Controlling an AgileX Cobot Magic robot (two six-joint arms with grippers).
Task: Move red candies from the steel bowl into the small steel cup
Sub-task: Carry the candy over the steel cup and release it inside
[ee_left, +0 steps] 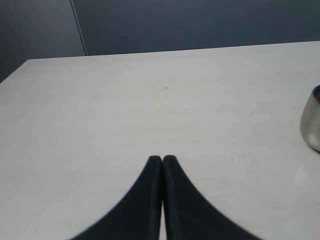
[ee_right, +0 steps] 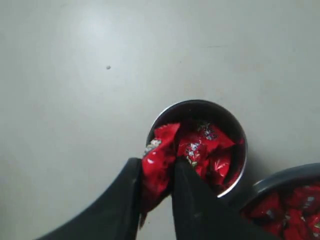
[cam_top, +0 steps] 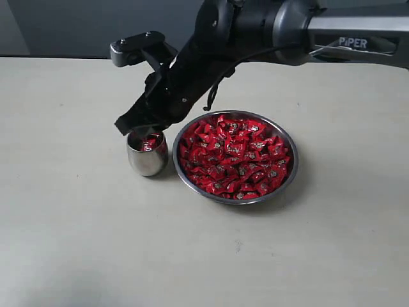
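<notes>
The wide steel bowl (cam_top: 234,190) sits mid-table, heaped with red candies (cam_top: 233,157). Just left of it stands the small steel cup (cam_top: 147,160), with a few red candies (ee_right: 210,150) inside. My right gripper (ee_right: 156,167) reaches across from the right and hangs over the cup's rim (ee_right: 172,107), shut on one red candy (ee_right: 157,167) pinched between its black fingers. In the exterior view the right gripper (cam_top: 131,125) tips sit just above the cup's mouth. My left gripper (ee_left: 162,159) is shut and empty, high over bare table, with the cup's side (ee_left: 311,122) at the frame edge.
The pale table (cam_top: 77,224) spreads around both vessels. A dark wall (ee_left: 200,25) runs behind the table's far edge. The right arm's black links (cam_top: 255,29) cross above the bowl's back half.
</notes>
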